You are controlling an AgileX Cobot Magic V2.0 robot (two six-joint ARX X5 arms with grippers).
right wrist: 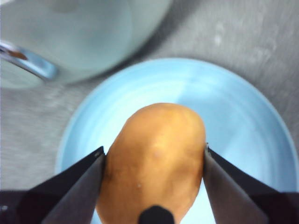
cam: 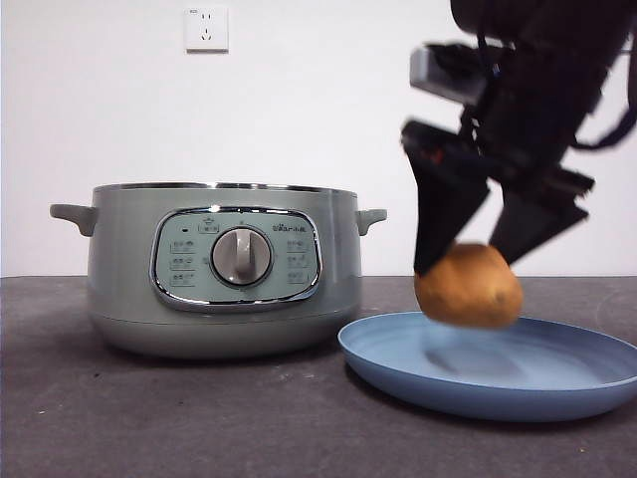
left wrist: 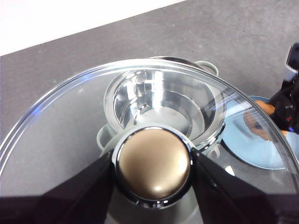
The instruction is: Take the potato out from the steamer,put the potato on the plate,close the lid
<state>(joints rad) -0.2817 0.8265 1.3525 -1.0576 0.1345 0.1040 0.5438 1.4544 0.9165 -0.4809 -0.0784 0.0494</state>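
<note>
I am holding the right gripper (cam: 476,261) closed about halfway on the oval orange-brown potato (cam: 469,285), its two black jaws pressing the tuber's opposite flanks, and I am hanging it just above the wide shallow matte blue plate (cam: 557,383), roughly over the plate's middle, not yet touching the dish as far as the front view shows. To do this step well, I judge I should be lowering straight down until the skin is resting on the plate's floor, keeping over the middle so the rounded tuber is not rolling over the low rim, and only then easing the jaws apart. Meanwhile I am keeping the left gripper (left wrist: 153,186) clamped on the rounded, bronze-looking knob (left wrist: 153,164) of the domed glass lid with the chrome rim (left wrist: 60,121), held in the air above the large round pale sage-green steamer (cam: 221,269), whose shiny inner bowl is looking empty through the glass. The steamer is sitting on the dark grey bench (cam: 149,418) toward its left side, with the plate just beside it on the right.
</note>
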